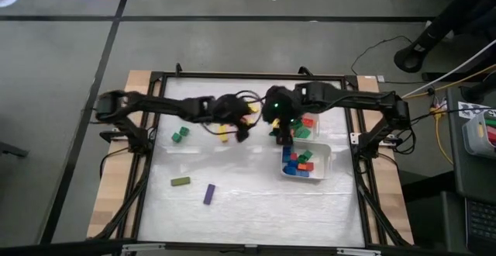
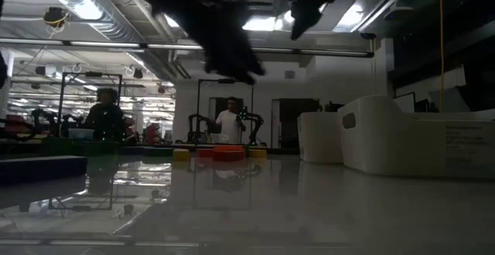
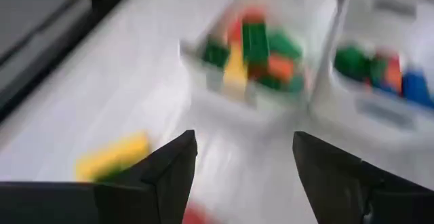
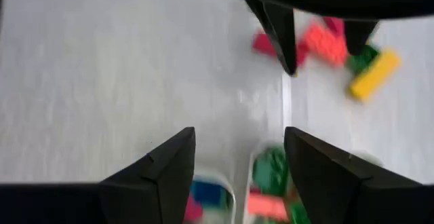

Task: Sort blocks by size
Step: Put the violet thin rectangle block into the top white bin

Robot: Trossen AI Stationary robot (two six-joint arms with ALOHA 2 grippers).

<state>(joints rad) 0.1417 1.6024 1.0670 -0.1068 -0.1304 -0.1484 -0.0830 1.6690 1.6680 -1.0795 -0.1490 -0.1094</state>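
- Both grippers' fingers stand wide apart, holding nothing: the left gripper hovers near mid-table, the right gripper just beside it, over the trays' edge.
- The table carries two white trays at about three o'clock from centre: the far tray and the near tray, side by side.
- Blocks fill both trays: red and green ones in the far tray, mostly blue ones in the near.
- Loose blocks: a yellow bar beside the left gripper, a green pair at nine o'clock, an olive bar and a purple bar toward seven o'clock.
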